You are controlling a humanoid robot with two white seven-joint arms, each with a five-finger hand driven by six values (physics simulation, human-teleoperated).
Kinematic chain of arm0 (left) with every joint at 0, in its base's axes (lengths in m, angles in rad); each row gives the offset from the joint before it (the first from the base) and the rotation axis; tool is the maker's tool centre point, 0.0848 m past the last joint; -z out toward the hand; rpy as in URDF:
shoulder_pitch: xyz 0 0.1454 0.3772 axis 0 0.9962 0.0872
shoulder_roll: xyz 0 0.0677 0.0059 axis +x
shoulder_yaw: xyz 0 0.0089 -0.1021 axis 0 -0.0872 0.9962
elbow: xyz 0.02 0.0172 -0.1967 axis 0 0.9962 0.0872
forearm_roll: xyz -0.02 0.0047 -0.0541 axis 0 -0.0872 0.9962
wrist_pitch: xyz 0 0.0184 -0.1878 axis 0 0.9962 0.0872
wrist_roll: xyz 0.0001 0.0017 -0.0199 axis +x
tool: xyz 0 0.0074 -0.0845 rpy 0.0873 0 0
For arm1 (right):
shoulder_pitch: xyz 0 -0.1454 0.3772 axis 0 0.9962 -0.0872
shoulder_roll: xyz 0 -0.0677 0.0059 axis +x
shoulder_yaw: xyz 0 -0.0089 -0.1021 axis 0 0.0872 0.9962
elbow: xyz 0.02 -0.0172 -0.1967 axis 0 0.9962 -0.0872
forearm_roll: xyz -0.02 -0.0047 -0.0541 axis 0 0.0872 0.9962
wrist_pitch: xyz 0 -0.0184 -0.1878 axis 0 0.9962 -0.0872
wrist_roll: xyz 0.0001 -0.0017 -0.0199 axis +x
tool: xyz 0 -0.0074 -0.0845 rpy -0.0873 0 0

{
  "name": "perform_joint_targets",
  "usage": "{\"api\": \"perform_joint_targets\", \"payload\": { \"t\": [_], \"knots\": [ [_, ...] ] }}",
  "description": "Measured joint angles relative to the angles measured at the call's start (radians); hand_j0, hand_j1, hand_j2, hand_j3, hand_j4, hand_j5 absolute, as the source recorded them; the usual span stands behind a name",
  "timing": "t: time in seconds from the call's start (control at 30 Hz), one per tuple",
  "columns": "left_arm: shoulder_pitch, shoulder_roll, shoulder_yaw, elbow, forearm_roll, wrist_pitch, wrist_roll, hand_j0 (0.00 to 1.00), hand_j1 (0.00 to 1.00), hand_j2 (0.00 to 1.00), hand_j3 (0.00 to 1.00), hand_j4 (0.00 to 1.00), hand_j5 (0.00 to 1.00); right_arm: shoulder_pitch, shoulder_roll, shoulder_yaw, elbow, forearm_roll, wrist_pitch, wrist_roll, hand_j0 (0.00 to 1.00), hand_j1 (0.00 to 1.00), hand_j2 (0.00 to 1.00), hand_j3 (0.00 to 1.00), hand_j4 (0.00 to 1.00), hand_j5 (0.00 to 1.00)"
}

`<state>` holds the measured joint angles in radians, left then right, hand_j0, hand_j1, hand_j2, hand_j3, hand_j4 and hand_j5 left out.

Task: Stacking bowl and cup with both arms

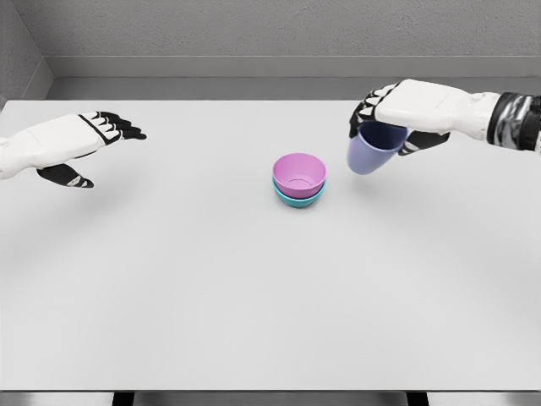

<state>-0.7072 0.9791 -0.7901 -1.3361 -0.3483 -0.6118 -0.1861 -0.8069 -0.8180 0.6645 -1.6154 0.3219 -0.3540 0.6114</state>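
The right hand (397,118) is wrapped around a purple cup (372,149) and holds it up off the desk (254,296), tipped a little. The pink bowl (298,175) sits inside a teal bowl (297,198) in the middle of the desk, just to the left of the cup and lower down. The right hand is the one nearer the bowls. The left hand (80,144) is far off with flat, empty fingers. The cup's rim is partly hidden by fingers.

Single head view, set high above the near edge of the white table (254,321), tilted down and facing across it to the far edge and the grey wall (254,34). Moderately near: most of the tabletop fills frame; the near corners fall outside.
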Motion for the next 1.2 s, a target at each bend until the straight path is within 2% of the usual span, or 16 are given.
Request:
{"api": "perform_joint_targets", "payload": {
  "t": [0.63,1.2],
  "knots": [
    [0.0,0.0,0.001,0.001,0.0,0.0,0.0,1.0,1.0,1.0,1.0,1.0,1.0,-0.017,0.034,-0.001,-0.003,-0.001,0.001,0.0,0.62,0.62,0.62,0.62,0.62,0.62],
    [0.0,0.0,0.001,0.0,0.0,0.0,0.0,1.0,1.0,1.0,1.0,1.0,1.0,-0.032,0.096,0.0,-0.024,-0.001,0.001,0.0,0.62,0.62,0.62,0.62,0.62,0.62]
  ]
}}
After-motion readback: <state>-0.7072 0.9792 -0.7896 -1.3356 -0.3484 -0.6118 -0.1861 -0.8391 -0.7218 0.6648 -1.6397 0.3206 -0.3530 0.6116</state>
